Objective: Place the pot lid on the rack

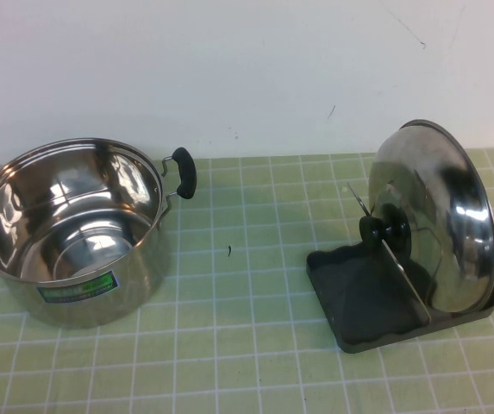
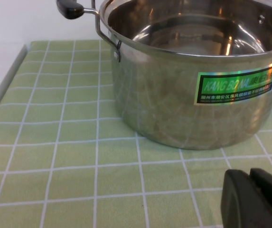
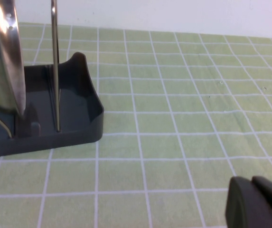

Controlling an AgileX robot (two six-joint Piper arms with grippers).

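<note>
The shiny steel pot lid [image 1: 436,224] with its black knob [image 1: 382,231] stands on edge in the dark grey rack [image 1: 350,297] at the right, leaning between the wire dividers [image 1: 399,267]. In the right wrist view the lid's edge [image 3: 5,57] rests in the rack [image 3: 74,118]. My left gripper [image 2: 252,197] is shut and empty, low over the mat in front of the pot. My right gripper [image 3: 257,202] is shut and empty, low over the mat, apart from the rack. Neither arm shows in the high view.
A deep steel pot [image 1: 70,233] with black handles and a green label stands at the left; it takes up the upper right of the left wrist view [image 2: 197,71]. A green checked mat [image 1: 247,336] covers the table. A white wall is behind.
</note>
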